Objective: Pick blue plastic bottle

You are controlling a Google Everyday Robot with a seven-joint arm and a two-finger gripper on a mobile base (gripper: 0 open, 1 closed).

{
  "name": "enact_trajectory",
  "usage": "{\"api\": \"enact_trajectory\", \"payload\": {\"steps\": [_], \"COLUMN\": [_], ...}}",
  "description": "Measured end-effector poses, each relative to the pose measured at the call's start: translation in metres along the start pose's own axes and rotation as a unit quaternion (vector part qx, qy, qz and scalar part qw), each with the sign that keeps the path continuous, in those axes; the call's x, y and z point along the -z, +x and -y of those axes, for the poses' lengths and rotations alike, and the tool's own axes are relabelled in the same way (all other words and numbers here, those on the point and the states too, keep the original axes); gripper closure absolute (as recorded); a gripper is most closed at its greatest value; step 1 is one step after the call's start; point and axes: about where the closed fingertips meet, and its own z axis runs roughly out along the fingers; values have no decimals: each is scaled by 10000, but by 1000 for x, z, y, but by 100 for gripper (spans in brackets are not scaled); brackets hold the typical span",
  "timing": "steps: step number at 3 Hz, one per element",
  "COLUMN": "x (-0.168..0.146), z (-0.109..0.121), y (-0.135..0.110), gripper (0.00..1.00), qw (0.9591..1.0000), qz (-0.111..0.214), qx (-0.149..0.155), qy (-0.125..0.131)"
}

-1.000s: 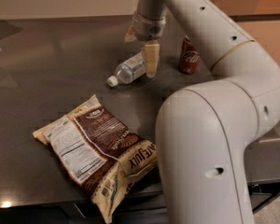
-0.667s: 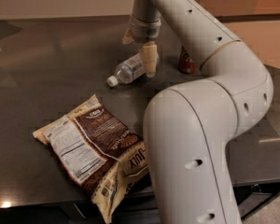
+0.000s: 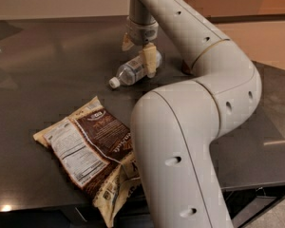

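- One change dominates against the earlier frames: we see the arm swung further to the left of the view, so that its elbow now covers the right corner of the snack bag.
- We note that the red can, plainly seen a second ago, is now hidden behind the forearm except for a dark sliver.
- We find the gripper almost where it was, pointing down over the far middle of the table, its fingers spread wide.
- We place one finger in front of the base end of the blue plastic bottle; the other finger sits behind it, towards the far side.
- We see the bottle unmoved, lying on its side, white cap towards the near left, not lifted.
- We find a strip of bare table between the cap and the snack bag, so the two are apart.
- We observe broad open surface to the left of the bottle, up to the far edge along the wall.
- We note that the bag's lower corner reaches over the table's front edge, while the bag's right edge lies partly hidden by the arm.
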Motion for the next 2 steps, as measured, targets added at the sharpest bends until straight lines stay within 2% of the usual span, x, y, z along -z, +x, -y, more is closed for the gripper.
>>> {"api": "enact_trajectory", "payload": {"steps": [2], "x": [5], "z": [-3], "y": [4], "gripper": [61], "qw": [9991], "qz": [-154], "qx": [381], "qy": [-98]}}
